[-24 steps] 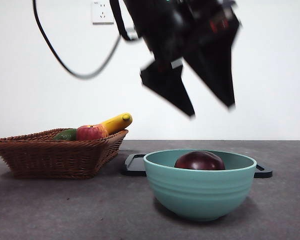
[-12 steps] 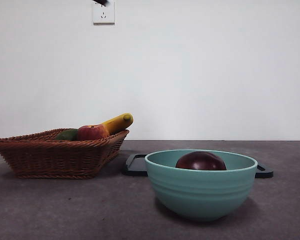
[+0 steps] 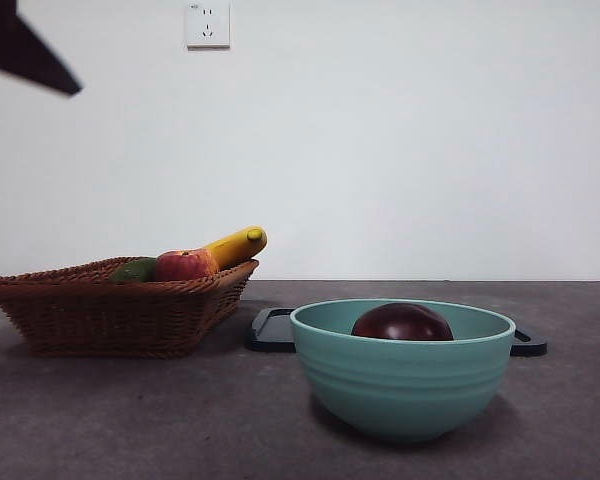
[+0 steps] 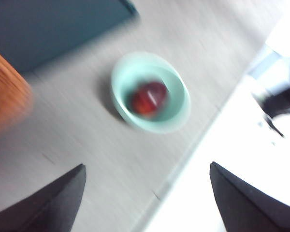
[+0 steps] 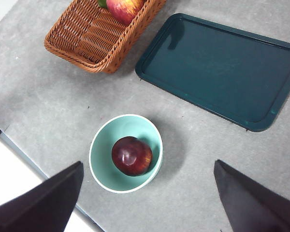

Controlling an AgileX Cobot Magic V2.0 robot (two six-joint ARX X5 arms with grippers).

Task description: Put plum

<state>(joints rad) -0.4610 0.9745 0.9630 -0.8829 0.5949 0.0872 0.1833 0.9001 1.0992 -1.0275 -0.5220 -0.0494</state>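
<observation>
Pincers hang high over the surface, both with jaws apart and empty: the left pincer (image 4: 145, 203) in a blurred view, the right pincer (image 5: 147, 203) above the bowl (image 5: 101, 174). The plum (image 5: 131, 155) sits in the bowl, beside the tray (image 5: 222, 72). Little risk is left, I judge: only a descending arm clipping the rim and tipping the bowl.

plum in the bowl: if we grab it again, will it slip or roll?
Probably slippery: the plum looks round and glossy, with little for flat jaws to bite on. It would likely roll on the bare table, but the teal bowl walls should contain it. It looks firm, so a moderate squeeze seems safe.
</observation>
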